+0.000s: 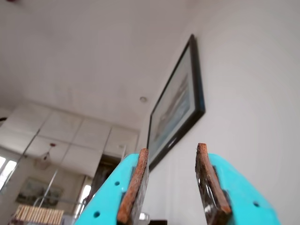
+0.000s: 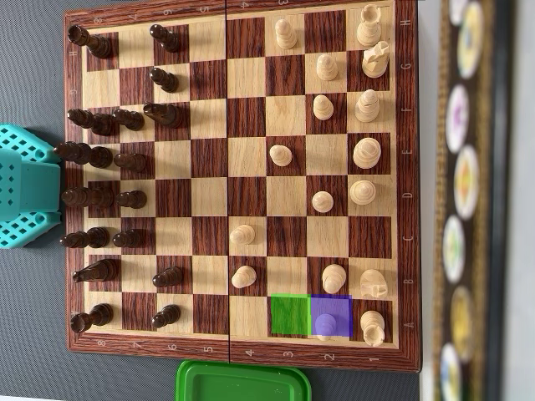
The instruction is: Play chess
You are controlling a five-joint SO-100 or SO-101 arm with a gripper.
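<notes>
A wooden chessboard fills the overhead view. Dark pieces stand along its left side and light pieces on its right side, with a few light pawns advanced toward the middle. A green tint marks one square, and a purple tint marks the square beside it, over a light pawn. In the wrist view my teal gripper points up at the ceiling and wall. Its brown-padded fingers stand apart with nothing between them. Only a teal part of the arm shows at the board's left edge.
A green plastic lid lies just below the board in the overhead view. A dark strip with round patterned discs runs down the right side. A framed picture hangs on the wall in the wrist view.
</notes>
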